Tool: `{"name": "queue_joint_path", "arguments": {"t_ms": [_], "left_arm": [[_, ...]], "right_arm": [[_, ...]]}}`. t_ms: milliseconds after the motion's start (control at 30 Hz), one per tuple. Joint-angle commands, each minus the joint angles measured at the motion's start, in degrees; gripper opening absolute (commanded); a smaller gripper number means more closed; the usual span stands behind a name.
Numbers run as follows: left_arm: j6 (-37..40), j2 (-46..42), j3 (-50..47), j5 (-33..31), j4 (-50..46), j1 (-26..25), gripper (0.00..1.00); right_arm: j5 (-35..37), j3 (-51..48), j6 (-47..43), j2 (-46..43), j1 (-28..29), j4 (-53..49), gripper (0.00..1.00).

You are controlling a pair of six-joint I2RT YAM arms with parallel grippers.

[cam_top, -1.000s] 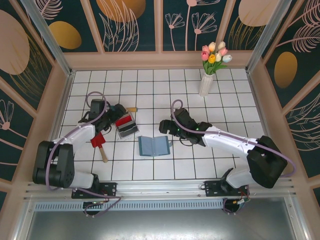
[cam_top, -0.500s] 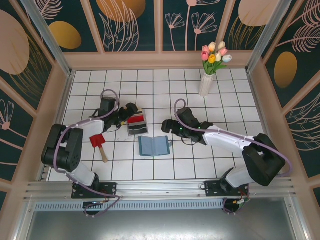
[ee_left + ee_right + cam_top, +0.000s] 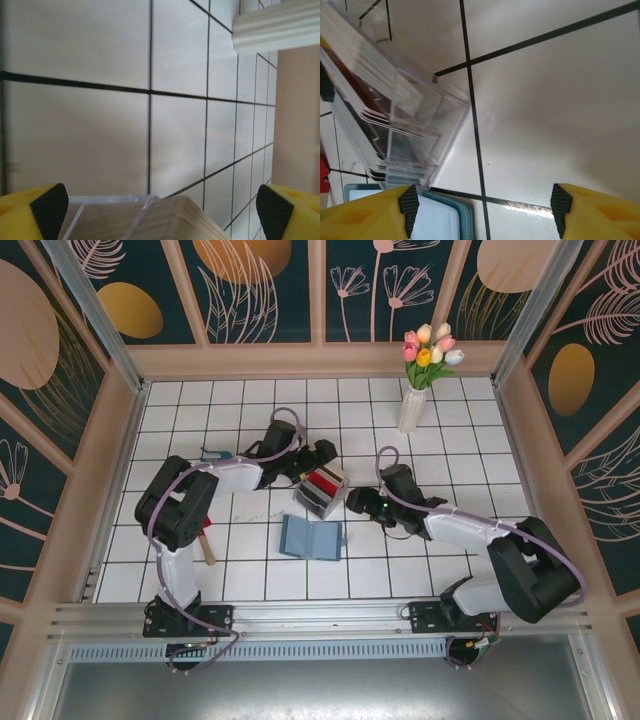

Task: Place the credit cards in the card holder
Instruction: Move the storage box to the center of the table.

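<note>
Thin red, tan and dark plastic credit cards (image 3: 322, 483) stand in a clear slotted rack (image 3: 316, 499) between the spread fingers of the left gripper (image 3: 322, 465). The flat teal folding card holder (image 3: 311, 537) lies at eight o'clock from the right gripper (image 3: 351, 504), which is also spread wide.

The right pincer (image 3: 482, 212) has its 2 yellow fingers (image 3: 370, 215) far apart over the white tiled bench (image 3: 555, 100). A clear rack (image 3: 420, 130) at the upper left holds many thin credit cards (image 3: 370, 70). The blue card holder (image 3: 464, 220) lies just below the rack.
</note>
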Motion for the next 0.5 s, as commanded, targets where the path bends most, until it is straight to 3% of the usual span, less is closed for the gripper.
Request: {"name": "queue_joint_path", "arguments": {"t_ms": [0,167,267,367,467], "left_arm": [[-3.4,3.36,4.42,2.14,2.28,-3.36,0.98],[-0.61,3.38,9.29,-0.07,-2.93,-4.93,0.97],[3.88,-1.11,10.22,-8.36,-10.9,-4.93,0.98],[4.59,-6.87,7.01,-15.16,-14.14,-4.85,0.99],[2.92,-12.85,-0.08,-17.9,-13.88,-4.91,0.96]], "right_arm": [[-3.47,-2.68,2.64,-3.6,-1.08,4.76,0.71],[0.35,-4.18,1.96,-9.73,-3.62,-0.12,0.71],[3.37,-3.55,-0.4,-13.96,-4.83,-4.54,0.72],[4.13,-2.34,-4.26,-16.67,-6.17,-7.47,0.72],[3.73,1.4,-10.65,-15.46,-6.53,-10.14,0.7]]}}
